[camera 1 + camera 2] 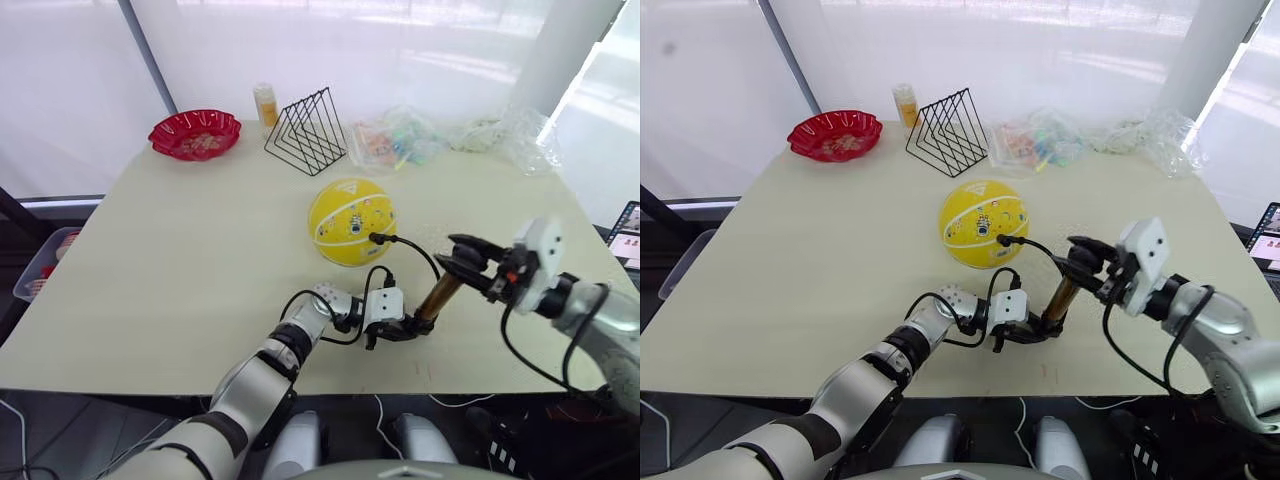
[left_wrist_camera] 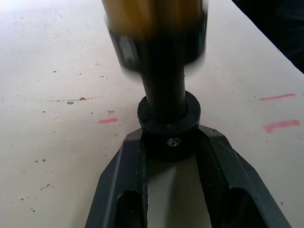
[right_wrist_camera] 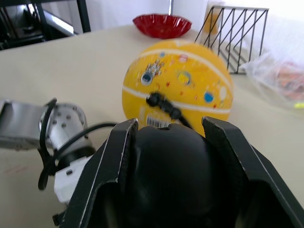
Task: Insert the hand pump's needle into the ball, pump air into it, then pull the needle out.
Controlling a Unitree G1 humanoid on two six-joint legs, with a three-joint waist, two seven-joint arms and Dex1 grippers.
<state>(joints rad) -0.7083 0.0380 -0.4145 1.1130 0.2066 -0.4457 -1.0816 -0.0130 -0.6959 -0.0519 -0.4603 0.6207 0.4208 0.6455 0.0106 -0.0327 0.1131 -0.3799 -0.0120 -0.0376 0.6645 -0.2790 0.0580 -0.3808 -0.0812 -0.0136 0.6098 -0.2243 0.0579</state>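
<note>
Left eye view: needle seated in the yellow rubber ball (image 1: 351, 221), left pincer (image 1: 385, 327) clamps the brass-gold hand pump (image 1: 438, 296)'s base, right pincer (image 1: 462, 257) grips its black knob at 3 o'clock, mid-pumping; next, push down.

Left arm reaches forward low over the table edge, forearm angled inward, wrist level. Left gripper (image 1: 398, 328) lies near the surface, fingers (image 2: 127, 180) clamped either side of the hand pump (image 1: 438, 296) base cap. Right arm comes in from the right, elbow bent, wrist raised above the left one. Right gripper (image 1: 462, 258) fingers (image 3: 110, 166) closed around the pump's black knob handle at the top.
</note>
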